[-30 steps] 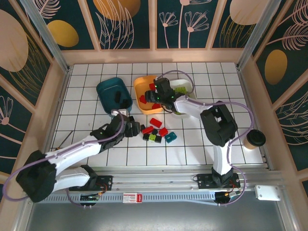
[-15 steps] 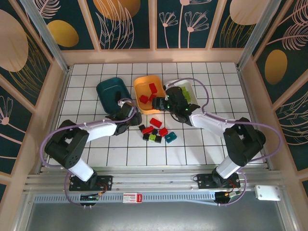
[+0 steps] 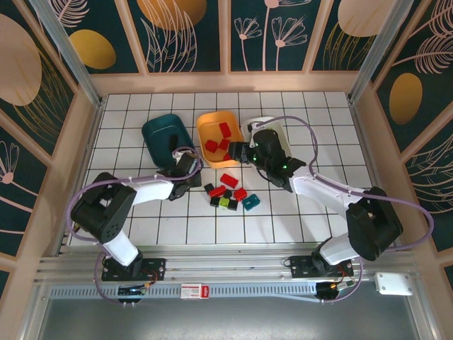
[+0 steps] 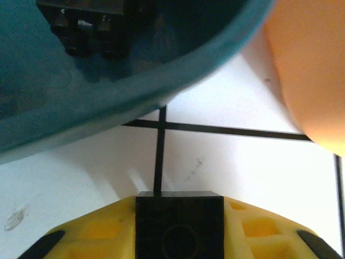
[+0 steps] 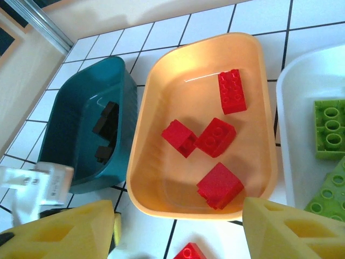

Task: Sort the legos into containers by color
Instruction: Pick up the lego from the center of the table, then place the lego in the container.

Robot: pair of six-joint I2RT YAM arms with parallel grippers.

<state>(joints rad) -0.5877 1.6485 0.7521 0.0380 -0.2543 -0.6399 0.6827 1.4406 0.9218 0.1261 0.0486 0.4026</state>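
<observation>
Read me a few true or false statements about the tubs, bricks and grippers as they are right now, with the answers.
The orange tub holds four red bricks. True.
The teal tub is empty. False: black bricks lie in it.
The right gripper is shut. False: it is open and empty.
The left gripper is shut on a black brick. True.
A teal brick lies on the table, outside the tubs. True.

Black lego (image 4: 179,226) between the left tool's (image 4: 179,213) yellow pads (image 4: 91,234).
It seems clamped, low over the white gridded table (image 4: 226,162). Ahead-left of the tool, the teal tub (image 4: 108,102) holds blurred black legos (image 4: 89,27); ahead-right sits the orange tub (image 4: 307,70).
</observation>
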